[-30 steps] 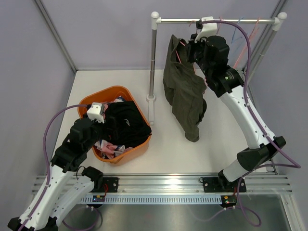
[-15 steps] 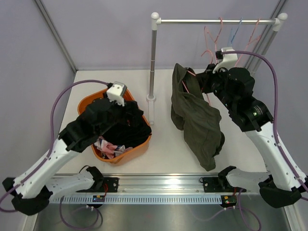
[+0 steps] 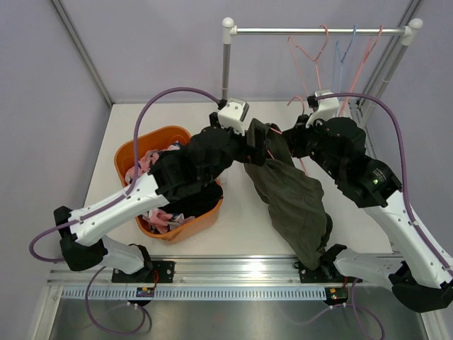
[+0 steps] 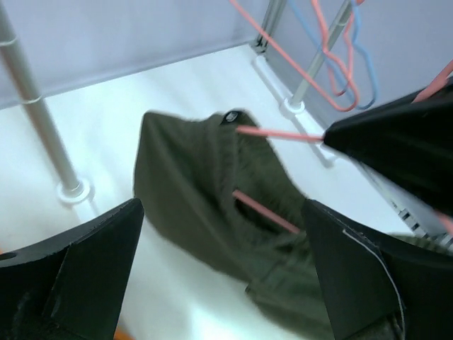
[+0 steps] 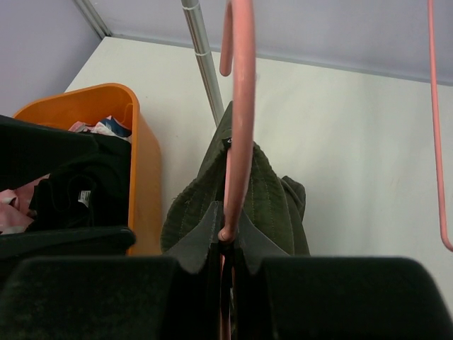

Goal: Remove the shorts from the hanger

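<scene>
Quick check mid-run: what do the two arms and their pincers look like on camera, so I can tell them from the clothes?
The left arm and right arm each have white lower links and bulky black upper sections. A purple cable loops along each, and a small white block tops each wrist. The pincer fingers are matte black wedges.

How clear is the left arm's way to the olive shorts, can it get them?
Probably yes. The left gripper is open with the olive shorts straight ahead of it, nothing blocking. The right gripper, shut on the pink hanger, holds them off the rail; the hanger wire could get pinched too.
</scene>
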Robot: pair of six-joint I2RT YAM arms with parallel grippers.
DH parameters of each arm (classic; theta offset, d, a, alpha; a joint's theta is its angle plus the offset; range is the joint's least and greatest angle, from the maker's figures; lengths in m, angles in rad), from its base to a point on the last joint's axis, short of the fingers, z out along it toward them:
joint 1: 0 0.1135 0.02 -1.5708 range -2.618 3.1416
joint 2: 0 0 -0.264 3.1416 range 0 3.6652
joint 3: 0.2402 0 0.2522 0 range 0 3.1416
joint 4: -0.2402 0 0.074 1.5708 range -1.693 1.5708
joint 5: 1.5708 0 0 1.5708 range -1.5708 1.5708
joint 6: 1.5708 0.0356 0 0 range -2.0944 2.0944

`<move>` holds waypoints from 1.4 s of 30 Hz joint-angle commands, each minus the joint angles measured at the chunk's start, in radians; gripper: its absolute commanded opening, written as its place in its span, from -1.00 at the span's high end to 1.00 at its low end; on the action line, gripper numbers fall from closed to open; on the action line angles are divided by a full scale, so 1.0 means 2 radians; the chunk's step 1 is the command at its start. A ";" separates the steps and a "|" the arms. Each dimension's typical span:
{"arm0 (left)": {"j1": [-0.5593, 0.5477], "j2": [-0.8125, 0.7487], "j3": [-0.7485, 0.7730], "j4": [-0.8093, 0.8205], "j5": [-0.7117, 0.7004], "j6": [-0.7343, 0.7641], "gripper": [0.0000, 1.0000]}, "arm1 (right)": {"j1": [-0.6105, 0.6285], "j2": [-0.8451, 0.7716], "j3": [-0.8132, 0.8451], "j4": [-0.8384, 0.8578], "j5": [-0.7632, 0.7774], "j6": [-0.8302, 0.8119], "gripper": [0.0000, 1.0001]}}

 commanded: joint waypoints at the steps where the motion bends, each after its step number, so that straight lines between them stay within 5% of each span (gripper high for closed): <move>1: -0.014 0.031 0.033 0.067 -0.041 0.005 -0.98 | 0.009 -0.016 0.008 0.007 0.026 0.011 1.00; 10: -0.014 0.097 0.047 0.052 -0.067 -0.010 -0.72 | 0.010 -0.016 0.027 -0.011 0.034 0.002 1.00; 14: -0.012 0.109 0.049 0.059 -0.095 0.008 -0.26 | 0.010 -0.021 0.025 -0.012 0.037 0.004 1.00; 18: -0.008 0.124 0.062 0.054 -0.106 0.025 0.58 | 0.011 -0.024 0.029 -0.017 0.033 0.008 1.00; 23: 0.016 0.138 0.075 0.043 -0.081 0.028 1.00 | 0.012 -0.028 0.033 -0.023 0.020 0.016 1.00; 30: 0.032 0.130 0.071 0.048 -0.071 0.034 0.97 | 0.014 -0.027 0.037 -0.029 0.019 0.016 1.00; 36: 0.032 0.114 0.053 0.065 -0.012 0.040 0.11 | 0.015 -0.026 0.043 -0.035 0.019 0.009 1.00; 42: 0.032 0.118 0.048 0.077 0.030 0.041 -0.13 | 0.014 -0.025 0.044 -0.035 0.020 0.006 1.00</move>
